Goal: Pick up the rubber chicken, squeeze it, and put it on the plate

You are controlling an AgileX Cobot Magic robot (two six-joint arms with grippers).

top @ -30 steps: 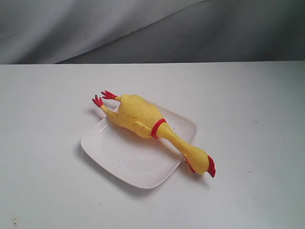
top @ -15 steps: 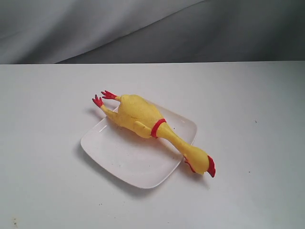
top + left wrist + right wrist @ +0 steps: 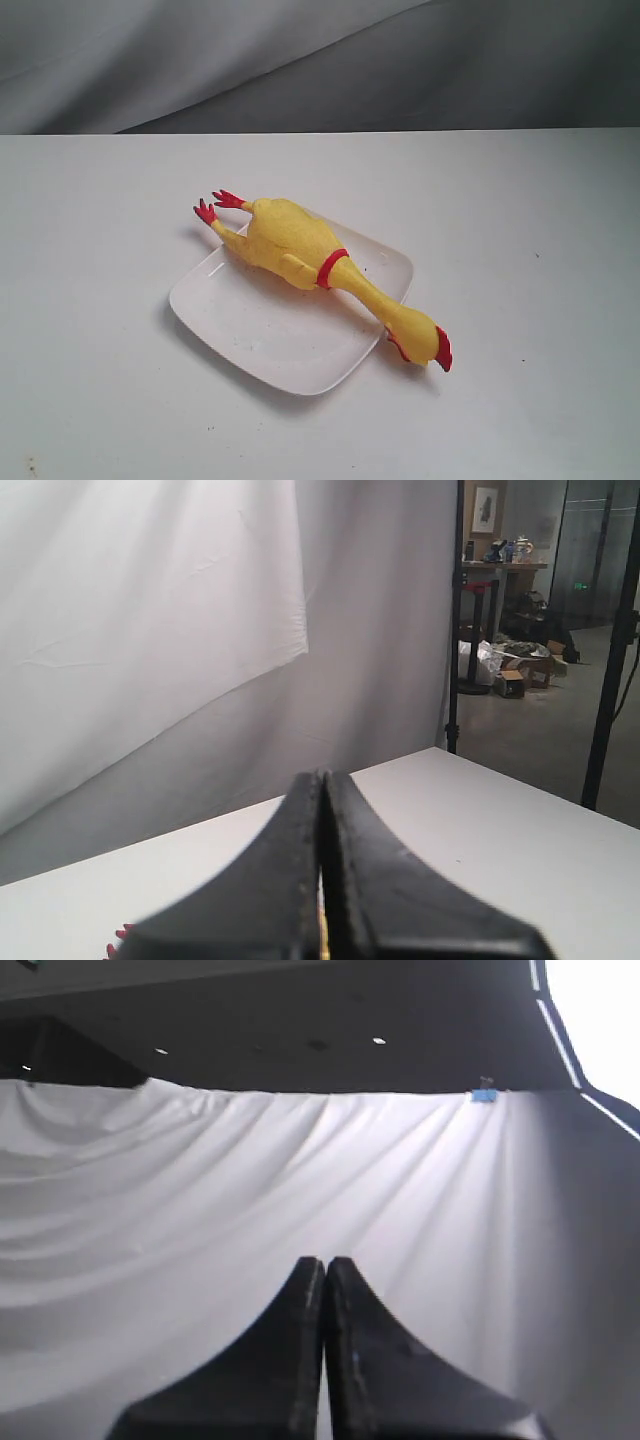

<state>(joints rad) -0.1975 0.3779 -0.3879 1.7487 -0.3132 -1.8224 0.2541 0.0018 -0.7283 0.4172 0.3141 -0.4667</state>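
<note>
The yellow rubber chicken point(image 3: 300, 250) lies slantwise across the white plate point(image 3: 260, 335). Its red feet point(image 3: 215, 206) stick out past the plate's far left rim, and its head with the red comb point(image 3: 432, 345) hangs over the near right rim onto the table. No arm or gripper shows in the exterior view. In the left wrist view my left gripper point(image 3: 322, 778) is shut with its black fingers pressed together, above the table. A sliver of yellow shows low between them. My right gripper point(image 3: 325, 1262) is also shut, pointing at a white curtain.
The white table point(image 3: 520, 220) stretches all round the plate, with a grey curtain point(image 3: 300, 60) behind its far edge. The left wrist view shows a dark stand pole point(image 3: 455, 610) and room clutter point(image 3: 510, 660) past the table's edge.
</note>
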